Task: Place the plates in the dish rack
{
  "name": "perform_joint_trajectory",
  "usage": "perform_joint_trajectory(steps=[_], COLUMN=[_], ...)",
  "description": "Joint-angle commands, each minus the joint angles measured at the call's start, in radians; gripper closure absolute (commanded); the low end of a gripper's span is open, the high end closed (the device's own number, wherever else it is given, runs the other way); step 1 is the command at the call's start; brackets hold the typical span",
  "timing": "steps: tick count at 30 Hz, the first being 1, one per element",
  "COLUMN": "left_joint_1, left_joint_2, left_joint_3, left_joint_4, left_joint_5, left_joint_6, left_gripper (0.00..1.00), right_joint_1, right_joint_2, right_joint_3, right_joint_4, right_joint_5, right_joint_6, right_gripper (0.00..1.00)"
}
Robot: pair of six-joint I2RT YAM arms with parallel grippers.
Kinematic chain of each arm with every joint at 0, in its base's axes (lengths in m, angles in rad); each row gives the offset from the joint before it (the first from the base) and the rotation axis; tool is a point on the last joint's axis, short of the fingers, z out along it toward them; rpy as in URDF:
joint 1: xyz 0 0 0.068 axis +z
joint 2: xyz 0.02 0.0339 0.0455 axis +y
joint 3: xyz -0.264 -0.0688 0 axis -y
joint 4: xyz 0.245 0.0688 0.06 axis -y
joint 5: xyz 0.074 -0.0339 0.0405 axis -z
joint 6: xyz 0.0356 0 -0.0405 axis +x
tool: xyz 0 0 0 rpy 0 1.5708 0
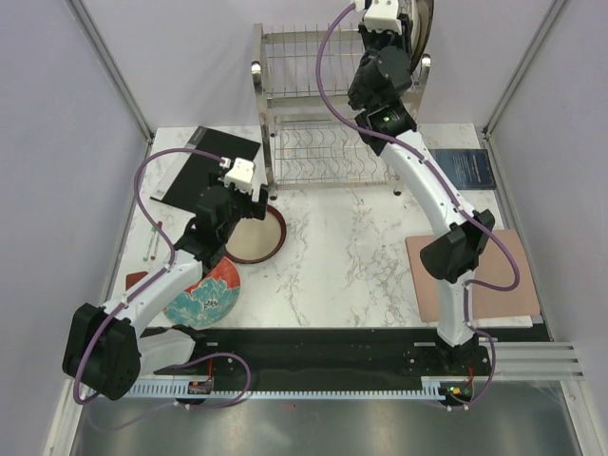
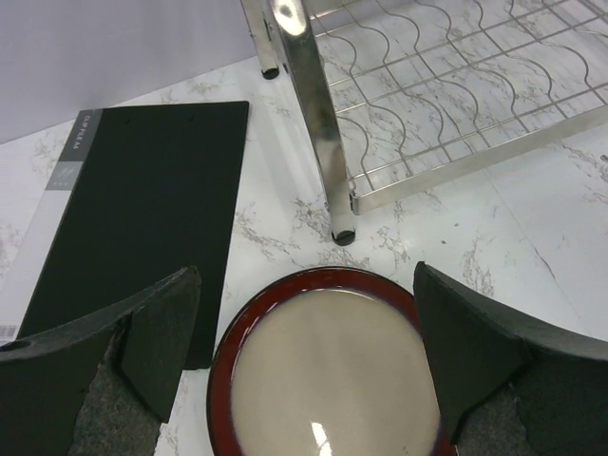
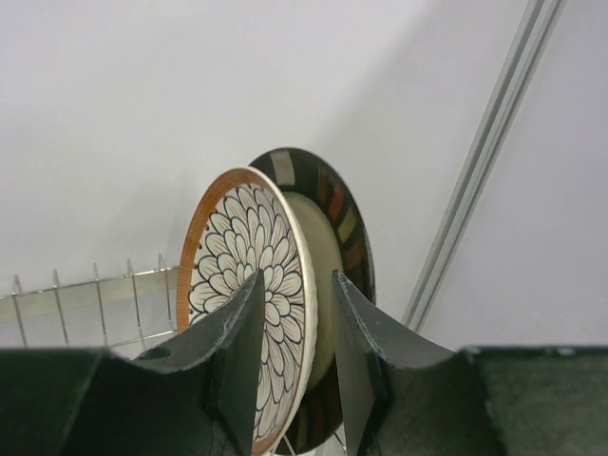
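The dish rack (image 1: 313, 142) stands at the back of the table. My right gripper (image 1: 407, 24) is raised at its top tier, part open at the brown plate with white petals (image 3: 249, 285), which stands upright on edge. The black-checked plate (image 3: 337, 204) stands right behind it. Rack wires (image 3: 95, 304) show to the left. My left gripper (image 1: 249, 195) is open and empty, hovering well above the dark-red-rimmed plate (image 1: 258, 237), which lies flat on the table (image 2: 328, 380). The red plate with teal flowers (image 1: 201, 294) lies flat further to the near left.
A black board (image 1: 204, 166) lies left of the rack, also in the left wrist view (image 2: 133, 209). The rack's chrome post (image 2: 318, 123) stands just beyond the dark-red plate. A pink mat (image 1: 475, 275) lies at right, a blue card (image 1: 472, 168) behind it. Pens (image 1: 152, 242) lie at left.
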Motion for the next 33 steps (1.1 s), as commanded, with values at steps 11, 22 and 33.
perform_joint_trajectory(steps=[11,22,33], left_joint_1=[0.240,0.458,0.500], left_joint_2=[-0.150,0.187,0.471], left_joint_3=[0.109,0.253,0.354], left_joint_4=[-0.468,-0.714,-0.726], left_joint_5=[0.049,0.379,0.436], left_joint_6=[0.019,-0.101,-0.141], left_gripper=[0.00,0.05,0.15], right_joint_1=[0.163,0.177,-0.044], right_joint_2=[-0.547,-0.747,-0.520], right_joint_3=[-0.427,-1.011,-1.284], right_joint_4=[-0.608,-0.814,-0.387], right_joint_5=[-0.091,-0.909,-1.301], right_joint_6=[0.353,0.700,1.082], right_gripper=[0.48,0.15,0.13])
